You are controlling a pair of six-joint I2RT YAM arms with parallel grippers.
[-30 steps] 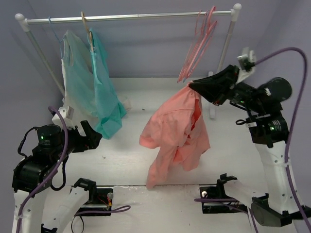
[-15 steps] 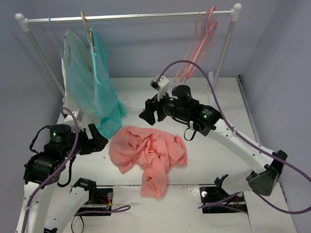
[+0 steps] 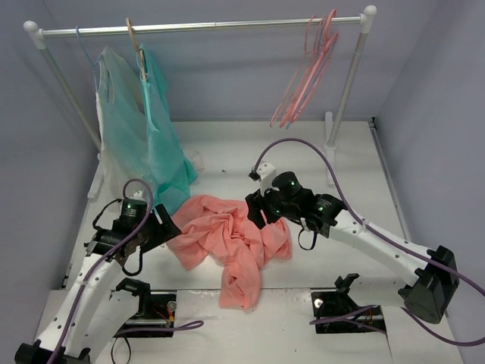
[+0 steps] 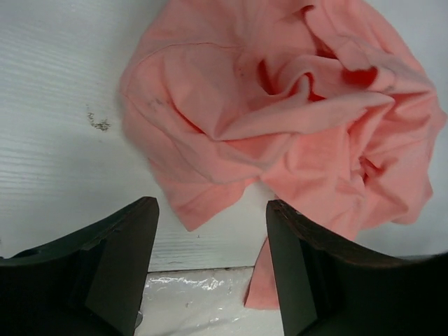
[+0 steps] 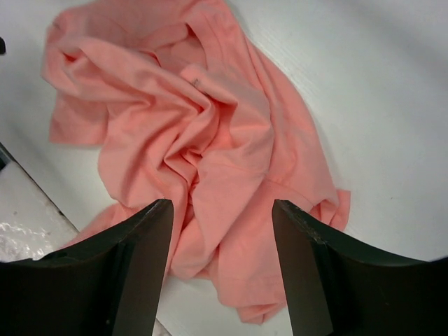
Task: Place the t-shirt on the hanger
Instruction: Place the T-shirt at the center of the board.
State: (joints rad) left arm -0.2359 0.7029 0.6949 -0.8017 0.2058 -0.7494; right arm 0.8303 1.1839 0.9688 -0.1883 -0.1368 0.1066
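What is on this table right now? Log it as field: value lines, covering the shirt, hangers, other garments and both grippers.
t-shirt: salmon-pink soft fabric t-shirt, crumpled on the white table, on no hanger
hangers: bunch of thin pink hangers at the right end of the metal rail
other garments: teal garment and pale garment, hanging at the rail's left
left gripper: open, over the shirt's left edge, holding nothing
right gripper: open, over the shirt's right part, holding nothing
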